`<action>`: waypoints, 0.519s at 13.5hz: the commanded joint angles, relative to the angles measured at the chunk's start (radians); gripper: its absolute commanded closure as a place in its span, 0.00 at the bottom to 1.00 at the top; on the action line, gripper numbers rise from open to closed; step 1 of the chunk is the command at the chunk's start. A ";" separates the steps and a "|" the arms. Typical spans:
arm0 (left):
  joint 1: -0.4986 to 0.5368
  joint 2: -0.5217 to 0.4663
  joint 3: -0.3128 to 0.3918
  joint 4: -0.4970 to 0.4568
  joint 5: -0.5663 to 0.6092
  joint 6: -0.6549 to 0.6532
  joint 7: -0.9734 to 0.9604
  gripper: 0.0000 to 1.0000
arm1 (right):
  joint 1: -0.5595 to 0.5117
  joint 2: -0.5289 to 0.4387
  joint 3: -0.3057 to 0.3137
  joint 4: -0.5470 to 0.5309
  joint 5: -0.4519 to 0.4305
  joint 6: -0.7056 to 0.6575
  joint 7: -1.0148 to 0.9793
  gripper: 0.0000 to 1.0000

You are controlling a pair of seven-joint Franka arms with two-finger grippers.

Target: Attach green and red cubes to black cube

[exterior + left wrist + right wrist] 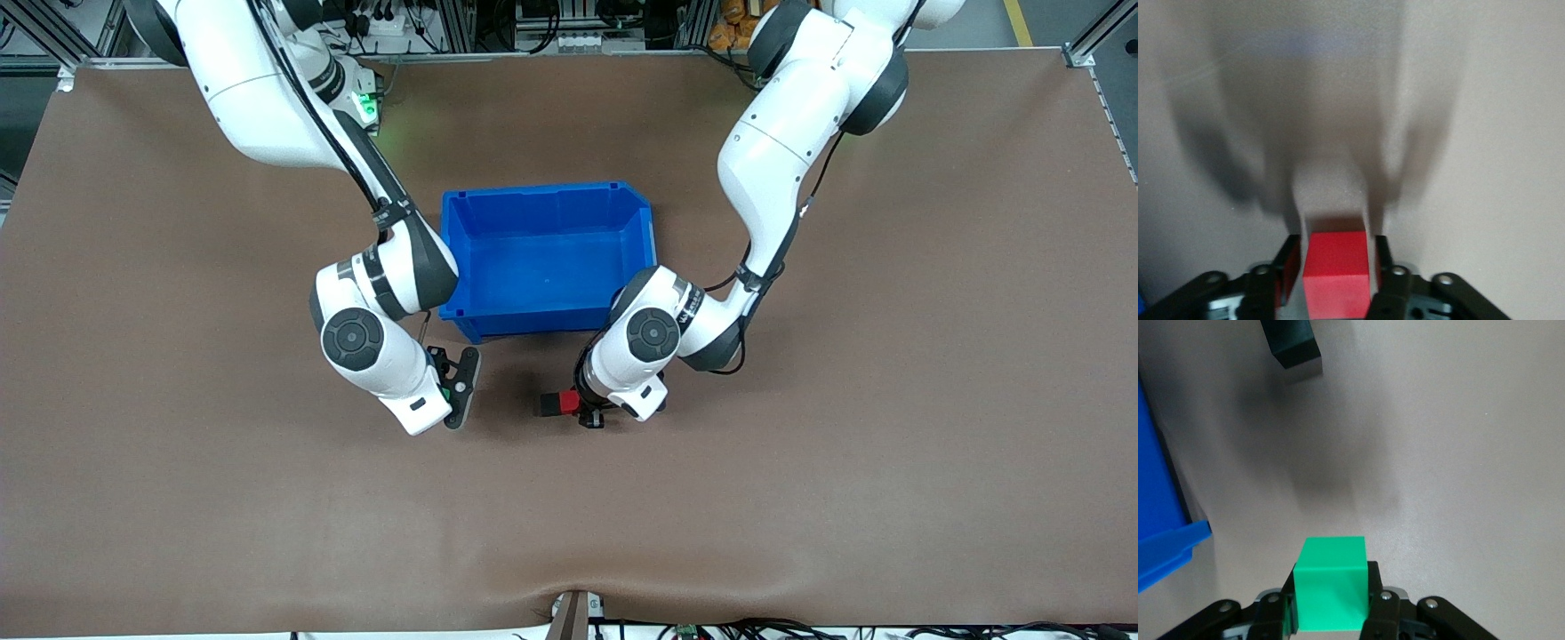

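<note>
the small matte black cube [548, 405] is lying on the table touching the bright red cube [568, 403], which the left gripper [590, 414] is straddling, grip uncertain, while the right gripper [449, 391] is pinching the bright green cube [1332, 583], not yet attached.

Three cubes [563, 403], one bin [542, 258]

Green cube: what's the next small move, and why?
Probably carry the green cube, gripped in the right tool, toward the black cube. The red cube, at the left tool, already sits against the black cube's face toward the left arm's end. The face toward the right arm's end looks bare, and the green cube is apart from it.
</note>
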 commanded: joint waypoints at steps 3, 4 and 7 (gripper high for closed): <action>-0.003 -0.038 0.003 0.012 -0.021 -0.031 -0.020 0.00 | 0.040 0.042 -0.004 0.043 0.001 0.025 0.078 1.00; -0.002 -0.061 0.005 0.012 -0.021 -0.057 -0.018 0.00 | 0.051 0.050 -0.004 0.048 0.001 0.039 0.086 1.00; 0.029 -0.130 0.005 0.012 -0.018 -0.157 -0.006 0.00 | 0.071 0.097 -0.004 0.101 -0.002 0.041 0.074 1.00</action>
